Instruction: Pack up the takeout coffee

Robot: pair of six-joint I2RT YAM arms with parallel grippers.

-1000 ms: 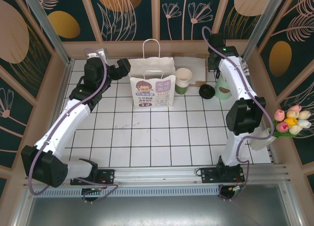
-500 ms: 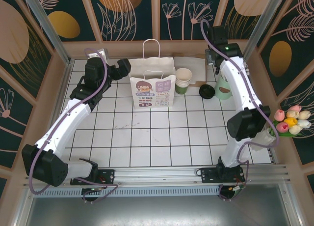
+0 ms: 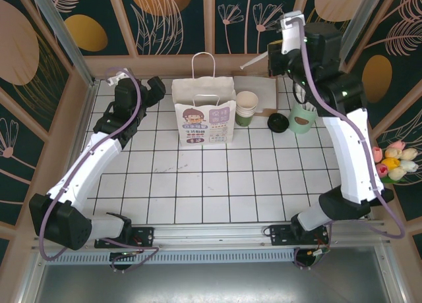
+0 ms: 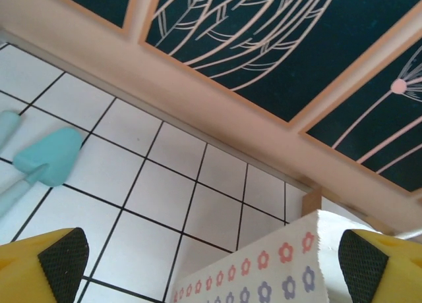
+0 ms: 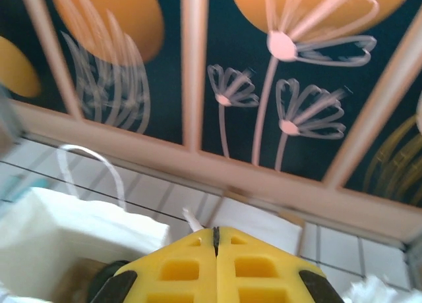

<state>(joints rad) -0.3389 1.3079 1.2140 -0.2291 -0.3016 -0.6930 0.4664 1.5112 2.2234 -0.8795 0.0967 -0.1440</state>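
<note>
The takeout coffee is hidden from view. A white paper bag (image 3: 204,112) with a cartoon print stands upright at the back middle of the tiled table. My left gripper (image 3: 155,89) is open just left of the bag. In the left wrist view my left gripper (image 4: 214,267) has the bag's flower-printed side (image 4: 264,270) between its wide-apart fingers (image 4: 62,253). My right gripper (image 3: 270,60) is raised high at the back right, shut on a thin white straw (image 3: 254,64). The straw (image 5: 192,220) pokes out past my shut right gripper (image 5: 215,234), above the bag (image 5: 72,224).
A stack of lidless green cups (image 3: 245,109) stands right of the bag, then a loose black lid (image 3: 277,122) and a pale green holder (image 3: 301,118). A white sheet (image 3: 264,92) lies behind them. Tulips (image 3: 392,161) sit at the right edge. A teal utensil (image 4: 46,159) lies on the tiles.
My right arm has lifted from the pale green holder and swung up and to the left, carrying the white straw. My left gripper has edged slightly away to the left.
</note>
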